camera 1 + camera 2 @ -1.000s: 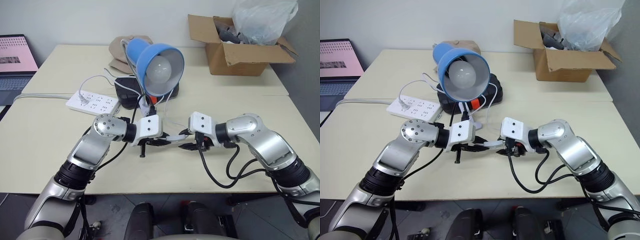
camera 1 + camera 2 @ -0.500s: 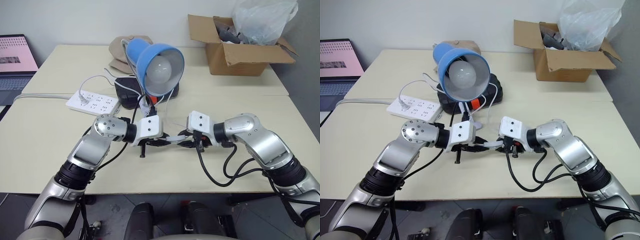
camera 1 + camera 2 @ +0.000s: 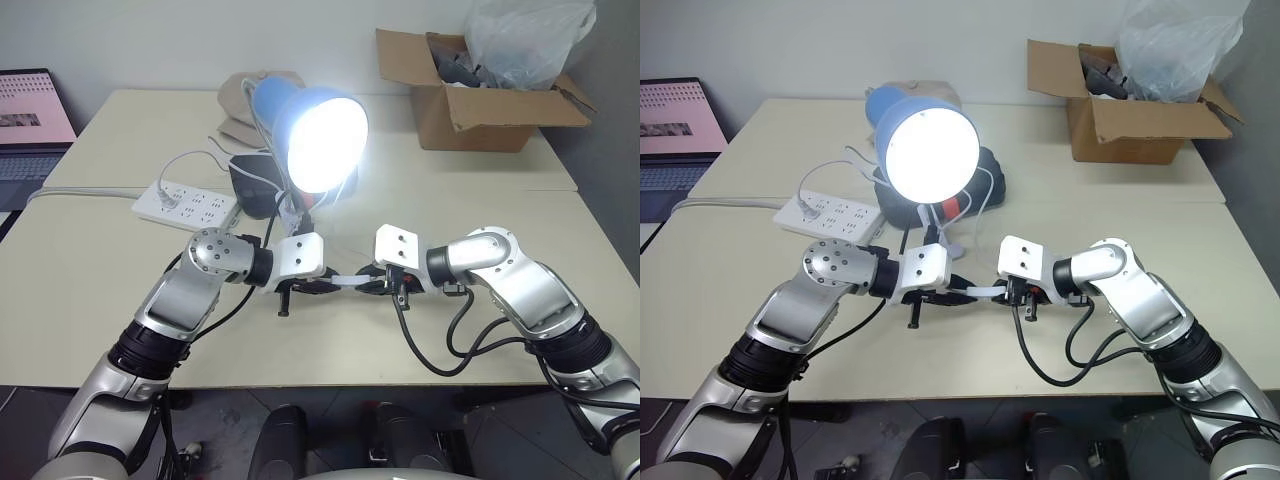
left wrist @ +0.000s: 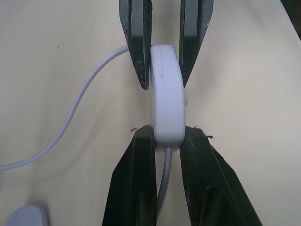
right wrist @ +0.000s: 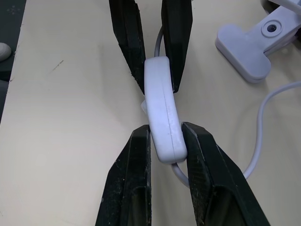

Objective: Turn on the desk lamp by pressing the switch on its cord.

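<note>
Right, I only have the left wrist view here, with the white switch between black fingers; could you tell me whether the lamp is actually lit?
Observer: Yes, the desk lamp is lit; in the head views its bulb glows bright inside the blue shade.
Operator: Thank you. Whose are the fingers at the switch's other end?
Observer: The right gripper. Its wrist view shows its fingers closed on one end of the switch, with the left gripper shut on the opposite end.
Operator: Is anything lying close to the switch?
Observer: The lamp's white clip foot sits on the table beside it, not touching it.
</note>
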You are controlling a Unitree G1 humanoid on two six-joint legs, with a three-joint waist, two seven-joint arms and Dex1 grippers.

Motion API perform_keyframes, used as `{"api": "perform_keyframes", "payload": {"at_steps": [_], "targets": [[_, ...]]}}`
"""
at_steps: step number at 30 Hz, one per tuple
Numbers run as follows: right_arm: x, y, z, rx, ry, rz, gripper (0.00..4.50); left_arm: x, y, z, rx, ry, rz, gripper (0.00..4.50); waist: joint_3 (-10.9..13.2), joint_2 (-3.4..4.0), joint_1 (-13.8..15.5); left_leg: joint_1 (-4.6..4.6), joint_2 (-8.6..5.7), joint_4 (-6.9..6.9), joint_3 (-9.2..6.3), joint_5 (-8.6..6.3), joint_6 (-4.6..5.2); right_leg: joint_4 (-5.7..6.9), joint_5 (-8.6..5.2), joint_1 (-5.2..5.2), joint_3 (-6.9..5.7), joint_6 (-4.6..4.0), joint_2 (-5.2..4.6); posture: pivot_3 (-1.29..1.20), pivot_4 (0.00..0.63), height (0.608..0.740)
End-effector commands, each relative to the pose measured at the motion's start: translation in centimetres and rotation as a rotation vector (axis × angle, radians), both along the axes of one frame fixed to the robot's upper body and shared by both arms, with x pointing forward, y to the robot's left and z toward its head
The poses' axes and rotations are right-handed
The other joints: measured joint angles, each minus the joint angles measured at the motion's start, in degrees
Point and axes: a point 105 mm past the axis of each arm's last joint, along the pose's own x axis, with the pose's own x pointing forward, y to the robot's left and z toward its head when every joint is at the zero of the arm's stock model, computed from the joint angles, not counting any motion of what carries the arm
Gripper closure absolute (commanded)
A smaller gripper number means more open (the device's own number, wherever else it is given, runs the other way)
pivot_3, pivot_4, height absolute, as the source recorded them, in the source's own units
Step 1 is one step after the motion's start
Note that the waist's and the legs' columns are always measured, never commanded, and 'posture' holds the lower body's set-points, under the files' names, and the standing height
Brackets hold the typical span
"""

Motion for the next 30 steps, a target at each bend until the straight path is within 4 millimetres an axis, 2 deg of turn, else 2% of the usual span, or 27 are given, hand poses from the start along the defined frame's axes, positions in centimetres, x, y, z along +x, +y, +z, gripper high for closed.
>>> {"api": "perform_keyframes", "payload": {"at_steps": [1, 2, 8, 13, 20, 30], "targets": [[0.2, 0.2, 1.6, 0.057, -0.057, 0.014, 2.96, -0.1, -0.5, 1.1, -0.026, -0.051, -0.024, 4.11, 0.00, 0.00, 0.00, 0.00, 0.00, 0.00, 0.00, 0.00, 0.00, 0.00, 0.00, 0.00, 0.00, 0.00, 0.00, 0.00, 0.150, 0.740], [0.2, 0.1, 1.7, 0.058, -0.061, 0.016, 2.62, -0.1, -0.5, 1.1, -0.025, -0.051, -0.026, 4.11, 0.00, 0.00, 0.00, 0.00, 0.00, 0.00, 0.00, 0.00, 0.00, 0.00, 0.00, 0.00, 0.00, 0.00, 0.00, 0.00, 0.150, 0.740], [0.2, -0.6, 3.2, 0.086, -0.090, 0.019, 1.23, 0.3, -0.5, 0.5, 0.000, -0.066, -0.036, 4.11, 0.00, 0.00, 0.01, 0.00, 0.00, 0.00, 0.00, 0.00, 0.00, 0.00, 0.00, 0.00, 0.00, 0.00, 0.00, 0.00, 0.150, 0.740], [-0.9, -3.0, 4.7, 0.084, -0.115, -0.014, 0.10, 1.4, -0.7, -0.2, 0.007, -0.072, -0.017, 4.11, 0.00, 0.00, 0.11, -0.01, -0.02, 0.00, 0.00, 0.00, 0.00, -0.01, 0.00, 0.00, -0.01, 0.00, -0.01, 0.00, 0.150, 0.740], [-2.0, -6.3, 4.0, 0.083, -0.148, -0.209, 0.00, 3.9, -1.8, -1.2, -0.037, -0.084, 0.078, 4.11, 0.00, -0.01, 0.28, -0.03, -0.03, 0.00, -0.01, 0.00, 0.00, -0.04, 0.00, 0.01, -0.01, 0.01, -0.03, 0.00, 0.150, 0.740], [-4.0, -6.5, 2.3, 0.123, -0.189, -0.276, 0.00, 5.9, -3.1, -3.0, -0.046, -0.073, 0.099, 4.11, -0.01, -0.02, 0.01, 0.00, -0.04, 0.02, -0.02, 0.00, 0.00, -0.01, 0.01, 0.02, 0.00, 0.04, -0.01, 0.00, 0.150, 0.740]]}}
